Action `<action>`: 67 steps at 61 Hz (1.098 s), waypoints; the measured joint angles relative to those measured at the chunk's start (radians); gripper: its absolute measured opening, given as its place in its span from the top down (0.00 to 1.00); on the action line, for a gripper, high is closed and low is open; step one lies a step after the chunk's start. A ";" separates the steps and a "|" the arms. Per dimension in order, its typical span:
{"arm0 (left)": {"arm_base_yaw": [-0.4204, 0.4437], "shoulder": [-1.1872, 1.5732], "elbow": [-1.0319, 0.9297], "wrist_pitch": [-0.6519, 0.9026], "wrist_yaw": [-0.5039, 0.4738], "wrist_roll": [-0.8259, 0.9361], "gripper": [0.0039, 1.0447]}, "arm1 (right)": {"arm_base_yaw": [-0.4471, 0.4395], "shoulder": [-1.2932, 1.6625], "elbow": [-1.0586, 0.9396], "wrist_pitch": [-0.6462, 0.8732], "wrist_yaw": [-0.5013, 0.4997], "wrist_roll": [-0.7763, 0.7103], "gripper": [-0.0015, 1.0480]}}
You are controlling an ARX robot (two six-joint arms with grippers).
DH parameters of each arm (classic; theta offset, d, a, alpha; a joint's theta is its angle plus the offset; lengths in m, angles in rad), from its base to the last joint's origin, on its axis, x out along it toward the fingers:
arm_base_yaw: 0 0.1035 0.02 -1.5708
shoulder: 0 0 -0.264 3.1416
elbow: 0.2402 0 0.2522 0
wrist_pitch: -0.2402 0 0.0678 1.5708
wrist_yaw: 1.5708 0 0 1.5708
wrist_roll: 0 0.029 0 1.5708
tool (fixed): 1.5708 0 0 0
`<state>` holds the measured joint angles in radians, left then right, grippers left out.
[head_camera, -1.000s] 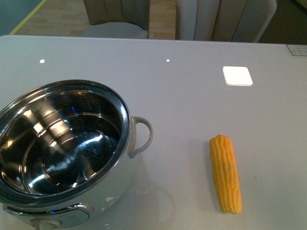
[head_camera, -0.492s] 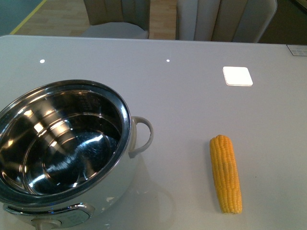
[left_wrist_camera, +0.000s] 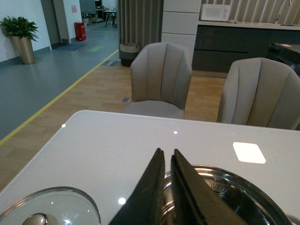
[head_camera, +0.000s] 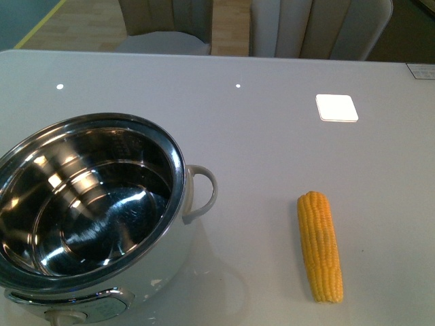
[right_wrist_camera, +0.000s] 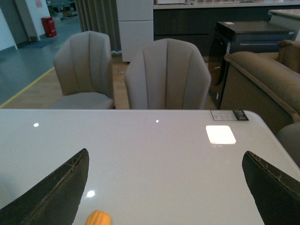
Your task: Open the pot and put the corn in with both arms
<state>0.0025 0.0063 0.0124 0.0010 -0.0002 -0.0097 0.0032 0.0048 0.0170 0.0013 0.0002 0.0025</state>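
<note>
The pot [head_camera: 88,210] stands uncovered at the front left of the table, its steel bowl empty and its white loop handle [head_camera: 204,192] facing right. The corn [head_camera: 319,244] lies on the table to its right, lengthwise. No arm shows in the front view. In the left wrist view my left gripper [left_wrist_camera: 168,154] is shut and empty, above the pot's rim [left_wrist_camera: 243,180]. In the right wrist view my right gripper [right_wrist_camera: 166,157] is open wide and empty, with the corn's tip [right_wrist_camera: 98,218] low between the fingers.
A glass lid [left_wrist_camera: 51,208] with a knob lies on the table beside the pot in the left wrist view. A bright square patch [head_camera: 336,107] marks the table's far right. Chairs [right_wrist_camera: 166,75] stand behind the table's far edge.
</note>
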 joint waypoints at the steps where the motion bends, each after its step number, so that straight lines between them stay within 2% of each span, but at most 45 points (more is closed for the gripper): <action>1: 0.000 0.000 0.000 0.000 0.000 0.000 0.83 | 0.000 0.000 0.000 0.000 0.000 0.000 0.08; 21: 0.000 0.000 0.000 0.000 0.000 0.000 0.23 | 0.000 0.000 0.000 0.000 0.000 0.000 0.08; 28: 0.000 0.000 0.000 0.000 0.000 0.000 0.06 | 0.000 0.000 0.000 0.000 0.000 0.000 0.08; 35: 0.000 0.000 0.000 0.000 0.000 0.002 0.07 | 0.000 0.000 0.000 0.000 0.000 0.000 0.08; 40: 0.000 0.000 0.000 0.000 0.001 0.002 0.07 | -0.004 0.233 0.156 -0.356 -0.022 0.129 0.08; 44: 0.000 -0.001 0.000 0.000 0.000 0.003 0.07 | 0.005 0.400 0.221 -0.501 -0.013 0.186 0.08; 46: 0.000 -0.001 0.000 0.000 0.000 0.002 0.07 | 0.016 0.462 0.225 -0.512 -0.002 0.196 0.08; 53: 0.000 -0.001 0.000 0.000 0.000 0.002 0.07 | 0.068 0.635 0.235 -0.424 0.012 0.208 0.08; 67: 0.000 -0.001 0.000 0.000 0.000 0.002 0.07 | 0.173 1.079 0.305 -0.047 0.004 0.195 0.08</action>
<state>0.0025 0.0051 0.0124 0.0006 -0.0002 -0.0074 0.1761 1.0836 0.3222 -0.0452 0.0040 0.1978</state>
